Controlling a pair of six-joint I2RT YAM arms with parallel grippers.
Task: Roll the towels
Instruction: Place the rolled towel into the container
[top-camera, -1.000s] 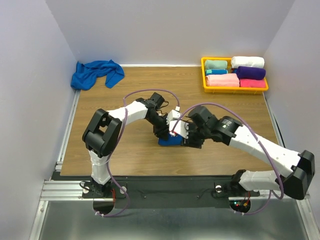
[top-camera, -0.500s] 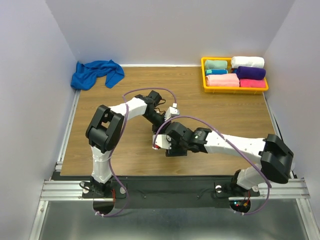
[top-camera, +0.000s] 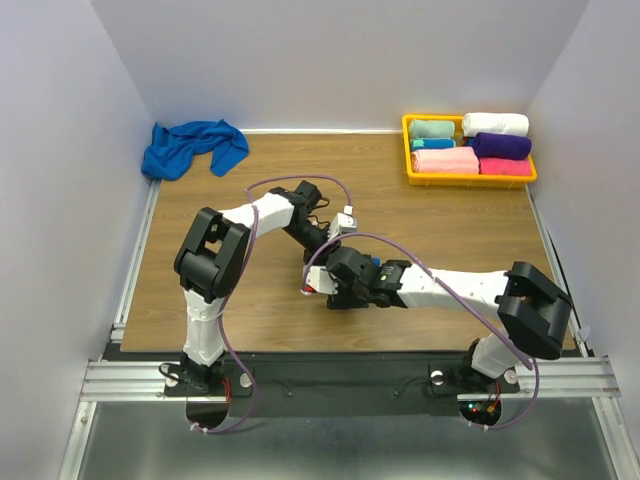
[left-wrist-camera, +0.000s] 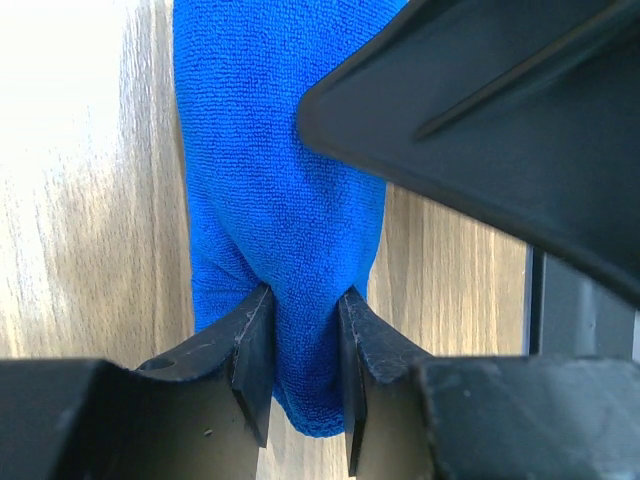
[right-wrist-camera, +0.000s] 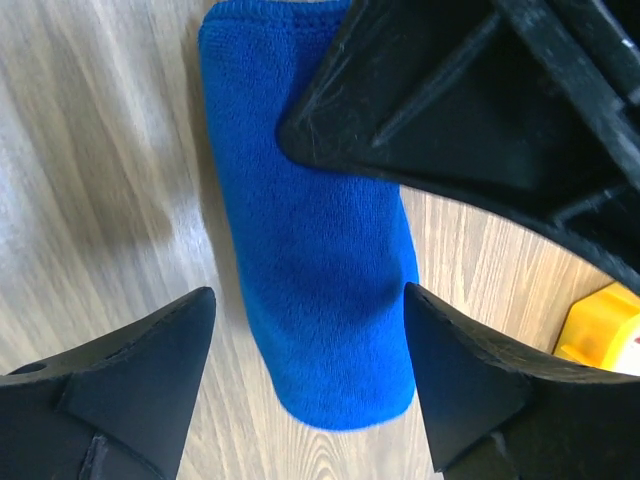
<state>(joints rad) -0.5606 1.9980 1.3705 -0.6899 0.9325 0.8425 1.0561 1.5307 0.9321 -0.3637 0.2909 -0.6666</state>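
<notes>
**A:** What sits farthest left?

**B:** A loose blue towel (top-camera: 192, 146), crumpled in the back left corner of the bench (top-camera: 440, 230). It lies well apart from both arms.

**A:** And the left hand?

**B:** The left hand (left-wrist-camera: 303, 300) is clamped on one end of a rolled blue towel (left-wrist-camera: 275, 180). Both fingers press into the cloth, and the fabric is pinched narrow between them. The roll lies flat on the wood near the middle of the bench.

**A:** Does the roll show from above?

**B:** Barely. The two wrists meet over it there and hide most of it. Only the wrist cameras show it clearly.

**A:** The right hand, then?

**B:** The right hand (right-wrist-camera: 308, 292) is spread wide and straddles that same roll, with one finger on each side. The tips are very close to the cloth, but I cannot tell whether they touch it.

**A:** And at the far right?

**B:** A yellow tray (top-camera: 406, 150) in the back right corner. Rolled towels are packed in it side by side: a teal towel, a blue towel, a white towel (top-camera: 495, 124), a pink towel (top-camera: 444, 160), a purple towel (top-camera: 500, 146) and a red towel.
</notes>
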